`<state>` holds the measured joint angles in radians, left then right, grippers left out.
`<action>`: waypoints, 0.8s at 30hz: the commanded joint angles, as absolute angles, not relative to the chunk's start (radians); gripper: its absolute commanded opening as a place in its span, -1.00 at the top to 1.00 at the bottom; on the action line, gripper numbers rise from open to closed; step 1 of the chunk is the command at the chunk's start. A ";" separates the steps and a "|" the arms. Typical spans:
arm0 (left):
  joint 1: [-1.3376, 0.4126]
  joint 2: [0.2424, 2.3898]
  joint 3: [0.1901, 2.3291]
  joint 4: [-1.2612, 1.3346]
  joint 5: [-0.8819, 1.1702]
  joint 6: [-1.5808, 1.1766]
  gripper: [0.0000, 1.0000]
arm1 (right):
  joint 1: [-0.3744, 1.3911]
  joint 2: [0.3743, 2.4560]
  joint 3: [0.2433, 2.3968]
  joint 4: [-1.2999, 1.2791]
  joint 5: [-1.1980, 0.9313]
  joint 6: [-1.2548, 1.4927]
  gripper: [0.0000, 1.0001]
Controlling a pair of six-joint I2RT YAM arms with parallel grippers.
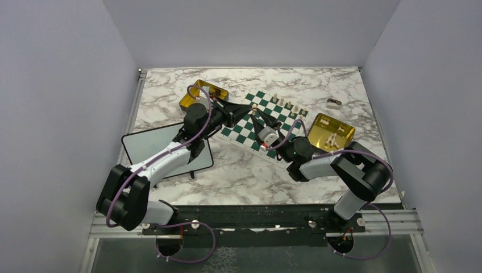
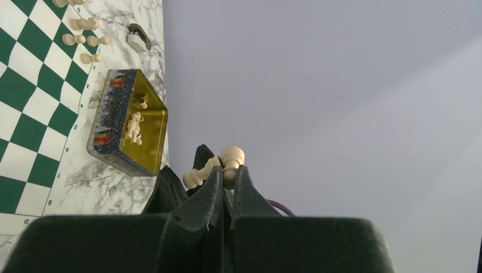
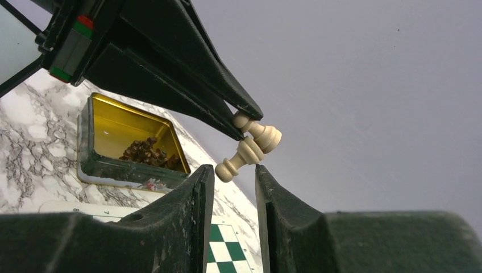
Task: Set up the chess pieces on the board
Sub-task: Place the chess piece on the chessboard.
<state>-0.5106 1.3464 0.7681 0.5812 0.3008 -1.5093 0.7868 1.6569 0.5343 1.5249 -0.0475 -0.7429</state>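
Observation:
My left gripper is shut on two pale chess pieces held in the air above the board. One piece sits between the fingertips, the other sticks out sideways. In the right wrist view the longer pale piece hangs from the left fingertips. Its round head is at the gap of my right gripper, which is open and touches nothing. Both grippers meet tip to tip over the board's far left part. A few pale pieces stand along the board's far edge.
A gold tin holding dark pieces sits left of the board. A second gold tin with pale pieces lies at its right. A black-framed whiteboard lies under the left arm. A small grey object lies far right.

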 commanded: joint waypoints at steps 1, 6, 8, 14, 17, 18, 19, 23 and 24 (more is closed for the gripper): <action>-0.508 1.332 0.749 0.610 0.276 -1.523 1.00 | 0.796 1.644 0.544 1.755 -0.022 -0.728 0.31; -0.508 1.332 0.744 0.611 0.276 -1.526 1.00 | 0.796 1.634 0.546 1.756 -0.031 -0.708 0.52; -0.509 1.333 0.744 0.611 0.277 -1.528 1.00 | 0.796 1.633 0.544 1.756 -0.027 -0.709 0.62; -0.508 1.340 0.744 0.611 0.275 -1.516 1.00 | 0.796 1.617 0.521 1.756 -0.011 -0.709 0.82; -0.508 1.347 0.750 0.611 0.285 -1.515 1.00 | 0.795 1.599 0.491 1.755 -0.005 -0.694 0.88; -0.508 1.349 0.753 0.611 0.285 -1.508 1.00 | 0.796 1.594 0.479 1.755 -0.005 -0.693 0.90; -0.508 1.349 0.754 0.611 0.283 -1.503 1.00 | 0.795 1.589 0.468 1.755 -0.005 -0.693 0.93; -0.508 1.352 0.759 0.611 0.274 -1.469 1.00 | 0.796 1.548 0.421 1.726 -0.006 -0.688 0.99; -0.509 1.354 0.760 0.611 0.273 -1.457 1.00 | 0.796 1.531 0.411 1.703 -0.005 -0.684 0.99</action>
<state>-0.5106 1.3464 0.7563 0.5964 0.2958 -1.5063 0.7910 1.5898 0.4492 1.5257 -0.0307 -0.7052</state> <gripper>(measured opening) 0.027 0.176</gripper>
